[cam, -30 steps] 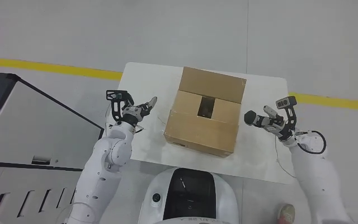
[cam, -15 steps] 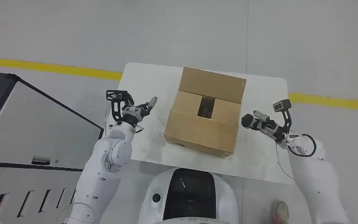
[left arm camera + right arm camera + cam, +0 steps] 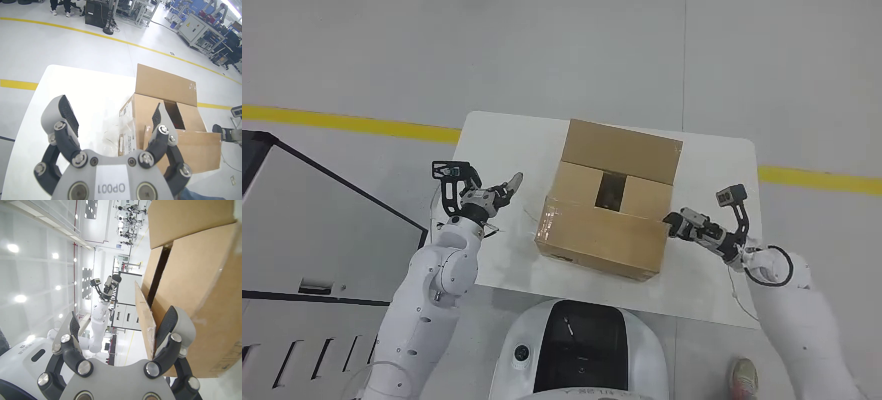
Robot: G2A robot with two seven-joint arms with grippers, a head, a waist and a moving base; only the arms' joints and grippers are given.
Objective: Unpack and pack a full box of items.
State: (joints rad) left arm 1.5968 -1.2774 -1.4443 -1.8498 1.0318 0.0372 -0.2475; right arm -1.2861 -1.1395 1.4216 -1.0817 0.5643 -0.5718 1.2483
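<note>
1. The left pincer (image 3: 111, 106) is released: its two fingers stand wide apart with nothing between them. It is over the left part of the counter (image 3: 502, 140), pointing toward the box (image 3: 607, 215) and apart from it.
2. The right pincer (image 3: 122, 315) is also released, with its fingers spread. In the top view it sits at the near right corner of the box.
3. The edge of the near flap (image 3: 145, 323) lies between the right pincer's fingers. It rests against one finger pad (image 3: 166, 323); the other finger is well apart from it.
4. The box is brown cardboard. It stands on the counter near the middle, between the two arms.
5. The far flap (image 3: 622, 150) stands open, away from the robot.
6. The two inner flaps (image 3: 577, 185) are folded inward. A dark gap remains between them; what lies inside is too dark to identify.
7. Loose clear film (image 3: 121, 128) hangs at the left end of the box, beside printed labels on that wall.
8. The counter is white with rounded corners. A yellow floor line (image 3: 342, 122) runs past its far side.
</note>
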